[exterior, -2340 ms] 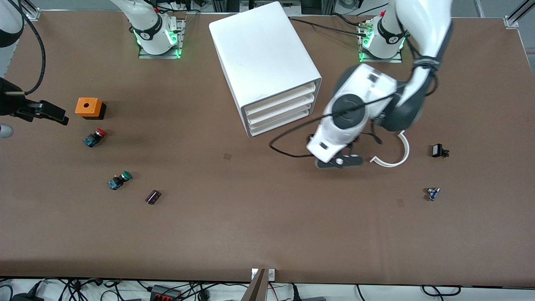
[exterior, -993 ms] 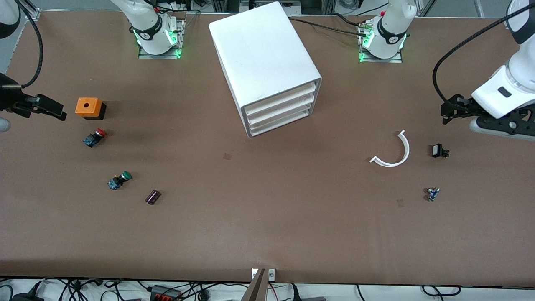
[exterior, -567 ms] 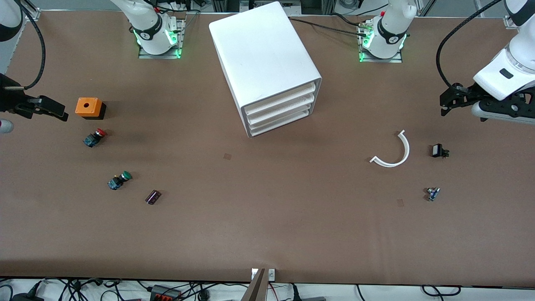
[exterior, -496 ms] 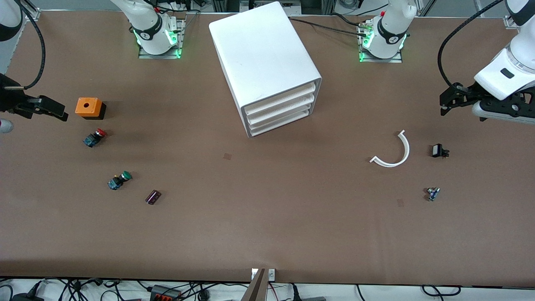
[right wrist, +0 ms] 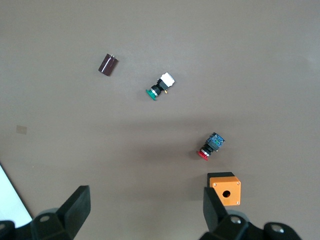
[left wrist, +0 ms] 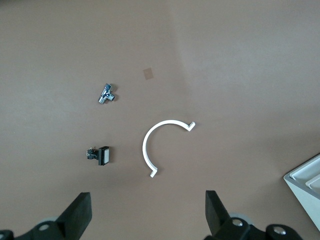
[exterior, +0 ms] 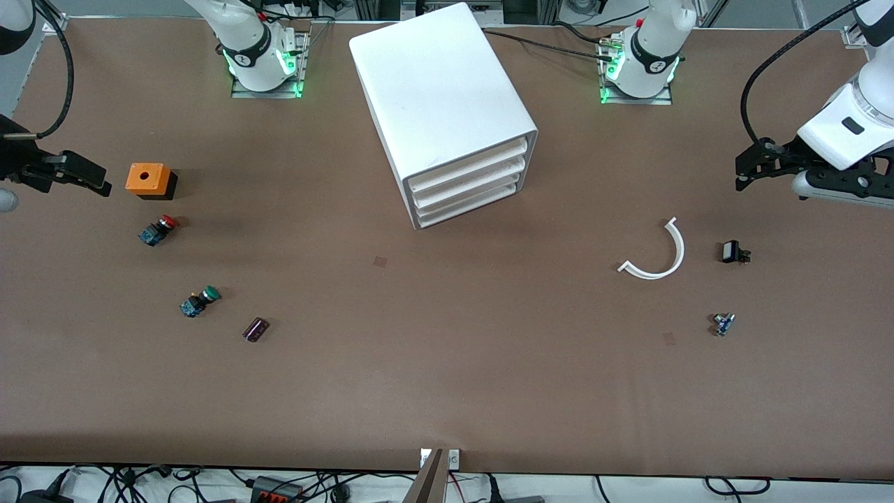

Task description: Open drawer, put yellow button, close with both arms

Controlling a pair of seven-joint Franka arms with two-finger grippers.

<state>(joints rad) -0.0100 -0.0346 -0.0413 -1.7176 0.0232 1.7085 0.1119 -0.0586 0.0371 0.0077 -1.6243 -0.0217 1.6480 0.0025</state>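
The yellow button is not in any view. The white drawer cabinet (exterior: 447, 112) stands at the table's middle, between the arm bases, with its three drawers (exterior: 468, 185) shut. My left gripper (exterior: 746, 171) hangs over the left arm's end of the table, open and empty; its wrist view shows wide-apart jaws (left wrist: 148, 210) over a white curved piece, a small black part and a small metal part on the table. My right gripper (exterior: 87, 178) hangs over the right arm's end, beside an orange box (exterior: 148, 179), open and empty (right wrist: 146, 205).
Near the right arm's end lie a red-capped button (exterior: 158, 230), a green-capped button (exterior: 200, 301) and a dark cylinder (exterior: 255, 329). Near the left arm's end lie a white curved piece (exterior: 660, 255), a small black part (exterior: 733, 252) and a small metal part (exterior: 723, 323).
My left arm has swung away from in front of the cabinet to the left arm's end of the table and settled there. My right gripper has barely shifted.
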